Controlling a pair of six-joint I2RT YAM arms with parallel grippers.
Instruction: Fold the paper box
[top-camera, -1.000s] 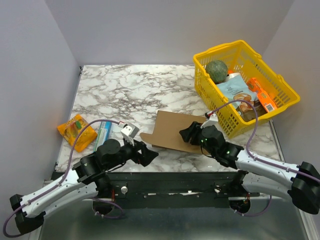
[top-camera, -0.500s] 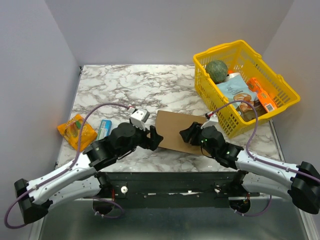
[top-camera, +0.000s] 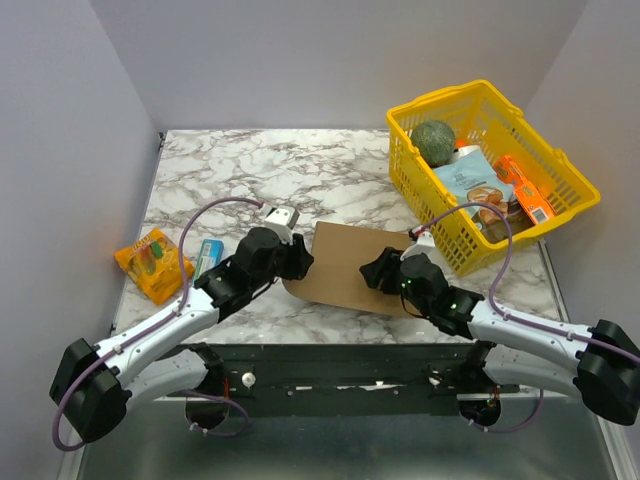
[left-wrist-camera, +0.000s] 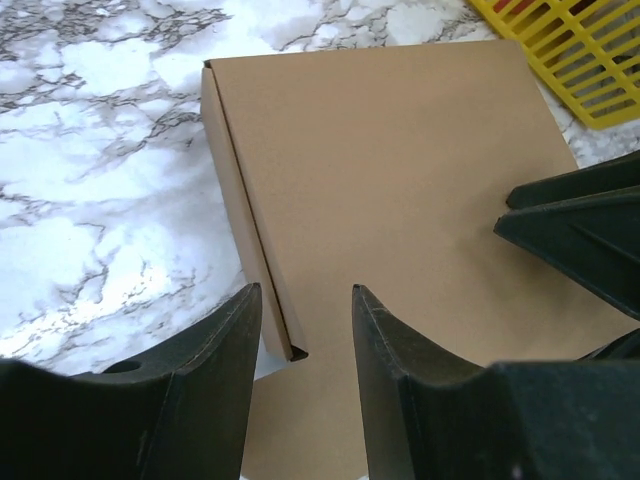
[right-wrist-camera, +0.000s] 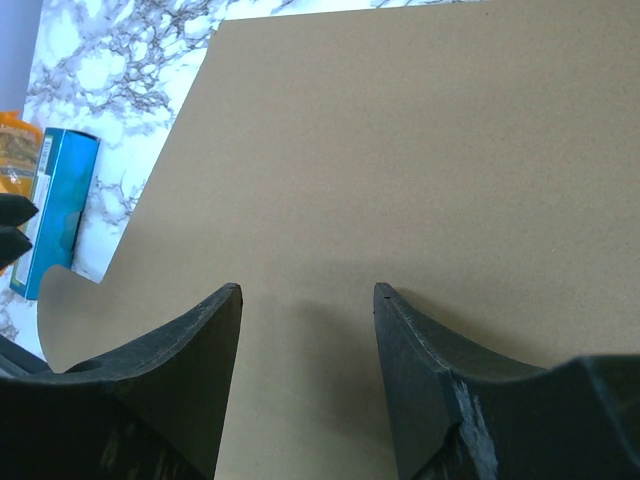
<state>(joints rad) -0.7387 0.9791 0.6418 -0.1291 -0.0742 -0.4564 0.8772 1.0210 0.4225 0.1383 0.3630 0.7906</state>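
In the overhead view the paper box (top-camera: 340, 262) lies flat on the marble table (top-camera: 250, 170), in the lower middle of the frame, with its upper right corner close to the yellow basket (top-camera: 411, 165). I cannot tell whether the two touch. The left gripper (top-camera: 298, 258) sits at the sheet's left edge and the right gripper (top-camera: 372, 270) over its right part, the two facing each other across the cardboard. In the left wrist view the left gripper's fingers (left-wrist-camera: 215, 370) are spread apart and grasp nothing. The creased left edge of the box (left-wrist-camera: 400, 150) runs down into the gap between them, and the right gripper (left-wrist-camera: 580, 230) shows dark at the right side. In the right wrist view the right gripper's fingers (right-wrist-camera: 190, 370) are also parted and unclenched over the plain brown surface (right-wrist-camera: 400, 150). At the left of that frame lies a blue-green carton (right-wrist-camera: 55, 215). In the overhead view the carton (top-camera: 207, 258) lies left of the box, beside an orange packet (top-camera: 150, 262).
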